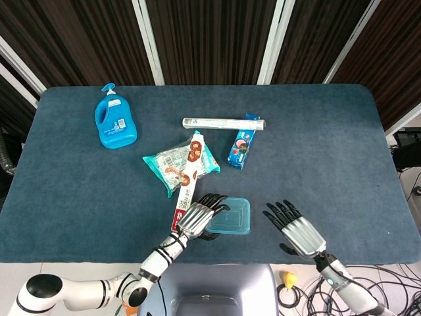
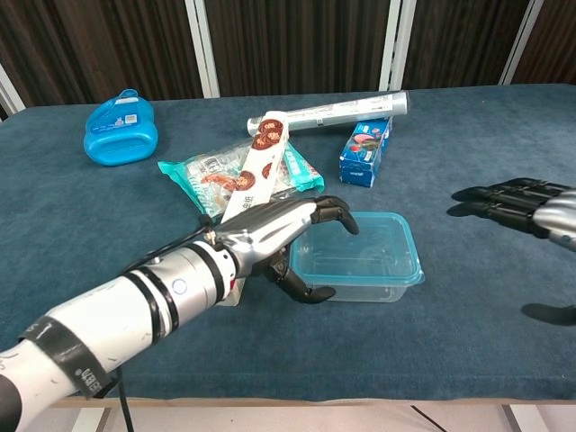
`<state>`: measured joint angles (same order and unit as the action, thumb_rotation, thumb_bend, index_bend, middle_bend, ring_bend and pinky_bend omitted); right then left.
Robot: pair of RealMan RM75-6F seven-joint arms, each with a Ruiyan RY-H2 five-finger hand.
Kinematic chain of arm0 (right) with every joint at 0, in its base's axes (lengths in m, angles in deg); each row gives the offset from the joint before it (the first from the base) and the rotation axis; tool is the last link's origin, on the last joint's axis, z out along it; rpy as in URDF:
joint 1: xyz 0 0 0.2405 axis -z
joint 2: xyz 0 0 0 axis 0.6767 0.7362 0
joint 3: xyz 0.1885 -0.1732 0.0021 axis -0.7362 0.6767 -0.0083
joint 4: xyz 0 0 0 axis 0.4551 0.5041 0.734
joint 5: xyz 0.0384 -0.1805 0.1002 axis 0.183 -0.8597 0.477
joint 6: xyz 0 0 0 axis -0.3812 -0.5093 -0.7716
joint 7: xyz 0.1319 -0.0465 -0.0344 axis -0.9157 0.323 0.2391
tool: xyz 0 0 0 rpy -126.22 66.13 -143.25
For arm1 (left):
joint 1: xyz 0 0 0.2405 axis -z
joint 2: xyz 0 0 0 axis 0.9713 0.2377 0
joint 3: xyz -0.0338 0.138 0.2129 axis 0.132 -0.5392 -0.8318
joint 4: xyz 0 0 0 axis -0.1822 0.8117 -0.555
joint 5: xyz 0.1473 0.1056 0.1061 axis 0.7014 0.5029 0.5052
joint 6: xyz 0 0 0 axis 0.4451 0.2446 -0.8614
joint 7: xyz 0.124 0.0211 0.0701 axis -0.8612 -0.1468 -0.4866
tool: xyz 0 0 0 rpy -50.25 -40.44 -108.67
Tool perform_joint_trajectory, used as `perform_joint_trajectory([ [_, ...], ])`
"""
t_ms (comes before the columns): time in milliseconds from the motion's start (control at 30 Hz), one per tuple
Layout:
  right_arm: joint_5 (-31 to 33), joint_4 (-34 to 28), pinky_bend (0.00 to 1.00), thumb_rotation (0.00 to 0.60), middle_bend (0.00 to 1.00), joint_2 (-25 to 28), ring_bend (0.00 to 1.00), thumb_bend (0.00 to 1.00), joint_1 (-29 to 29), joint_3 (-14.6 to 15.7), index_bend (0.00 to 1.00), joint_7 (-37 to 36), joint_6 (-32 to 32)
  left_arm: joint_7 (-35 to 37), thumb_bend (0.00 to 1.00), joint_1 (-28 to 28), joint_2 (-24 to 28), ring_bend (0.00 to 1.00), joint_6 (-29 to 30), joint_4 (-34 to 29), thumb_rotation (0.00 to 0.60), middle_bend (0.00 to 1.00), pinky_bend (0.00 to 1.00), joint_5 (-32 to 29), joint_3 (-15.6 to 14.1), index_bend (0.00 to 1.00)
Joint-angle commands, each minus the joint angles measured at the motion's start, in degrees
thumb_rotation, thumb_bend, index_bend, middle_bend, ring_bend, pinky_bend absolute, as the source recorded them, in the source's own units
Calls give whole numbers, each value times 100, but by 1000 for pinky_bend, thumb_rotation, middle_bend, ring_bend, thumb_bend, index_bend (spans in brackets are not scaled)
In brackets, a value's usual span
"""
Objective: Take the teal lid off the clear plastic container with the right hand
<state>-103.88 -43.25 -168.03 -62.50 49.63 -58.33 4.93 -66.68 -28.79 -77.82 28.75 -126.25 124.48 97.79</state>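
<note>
The clear plastic container (image 1: 233,217) (image 2: 364,261) with its teal lid lies flat near the front edge of the blue table (image 1: 329,151). My left hand (image 1: 200,217) (image 2: 274,236) grips its left end, fingers curled over the lid's edge and thumb against the side wall. To the container's right hovers my right hand (image 1: 295,228) (image 2: 517,205), apart from it, fingers spread and pointing toward the container, nothing in it.
Just behind and left of the container lie a long red-and-white cookie box (image 1: 188,182) over a green snack bag (image 1: 172,161). Further back are a small blue box (image 1: 241,149), a silver roll (image 1: 223,123) and a blue bottle (image 1: 116,122).
</note>
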Motion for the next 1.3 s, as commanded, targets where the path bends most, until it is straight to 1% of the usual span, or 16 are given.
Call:
perform_joint_trajectory([
  [33,-258,412,0,600,0,-506,0,190,-236,-60,96,-209,-20,14,277,-11,20,128,-9,-4,600,264,190,6,4,380],
  [167,-472,764,0,600,0,-976,0,189,-379,-96,177,-458,-240,51,278,-30,51,125,-5,-13,600,261,190,32,18,377],
  [233,-545,896,0,600,0,-1149,0,197,-453,-98,265,-560,-300,50,278,-38,65,125,5,-28,600,261,190,50,19,377],
  [333,-608,1010,0,600,0,-1295,0,246,-530,-93,385,-609,-360,46,278,-48,98,126,13,-70,600,259,191,88,7,375],
  [433,-598,1035,0,600,0,-1358,0,252,-561,-86,431,-594,-388,53,278,-61,112,126,45,-106,600,255,194,122,12,371],
  [733,-433,1141,0,600,8,-1526,0,252,-634,-146,473,-456,-415,16,279,-84,140,125,31,-150,600,255,199,119,11,371],
  [833,-371,1225,0,600,11,-1594,0,252,-653,-161,469,-452,-431,8,279,-89,149,125,29,-158,600,255,199,114,21,371],
  [1300,-189,1153,0,600,12,-1535,0,252,-708,-140,477,-466,-459,-25,279,-94,157,125,-2,-175,600,255,199,107,31,370],
])
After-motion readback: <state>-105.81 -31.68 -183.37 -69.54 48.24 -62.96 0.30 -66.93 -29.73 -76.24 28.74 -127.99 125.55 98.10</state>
